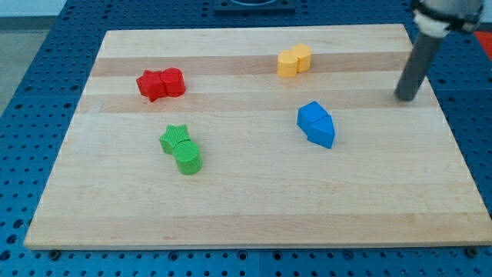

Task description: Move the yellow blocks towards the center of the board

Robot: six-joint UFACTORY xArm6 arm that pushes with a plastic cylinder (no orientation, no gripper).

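Observation:
Two yellow blocks sit touching near the view's top, right of centre: a yellow pentagon-like block (287,65) on the left and a yellow hexagon-like block (302,56) on the right. My tip (404,98) rests on the board at the view's right, well to the right of and slightly below the yellow pair, apart from every block.
A red star (152,85) and a red block (174,81) touch at upper left. A green star (174,138) and a green cylinder (187,157) touch left of centre. Two blue blocks (317,124) touch right of centre. The wooden board (254,215) lies on a blue perforated table.

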